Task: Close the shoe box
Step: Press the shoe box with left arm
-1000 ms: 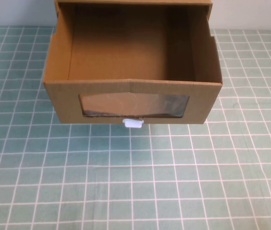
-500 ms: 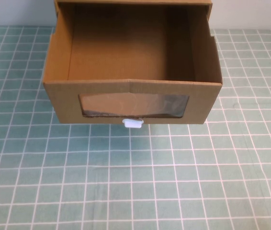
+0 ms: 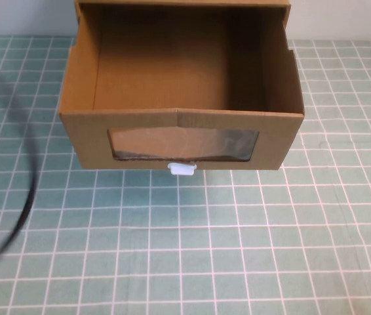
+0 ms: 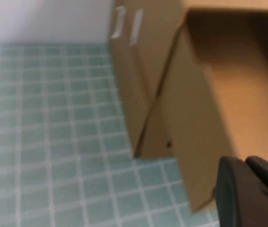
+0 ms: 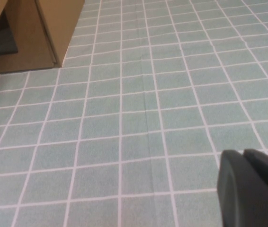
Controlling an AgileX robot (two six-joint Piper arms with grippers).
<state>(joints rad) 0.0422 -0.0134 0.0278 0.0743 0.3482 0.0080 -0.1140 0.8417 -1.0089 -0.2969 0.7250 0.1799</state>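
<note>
The shoe box [image 3: 180, 98] is seen pulled open on the desk [image 3: 238, 249]. The left gripper [image 4: 250, 194] is held beside it, the right gripper [image 5: 252, 189] over bare desk.

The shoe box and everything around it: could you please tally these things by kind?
Shoe box, drawer pulled out: 1
Grippers: 2, the left gripper beside the box's side wall, the right gripper over the checked mat
Dark cable, blurred: 1
Total: 4
</note>
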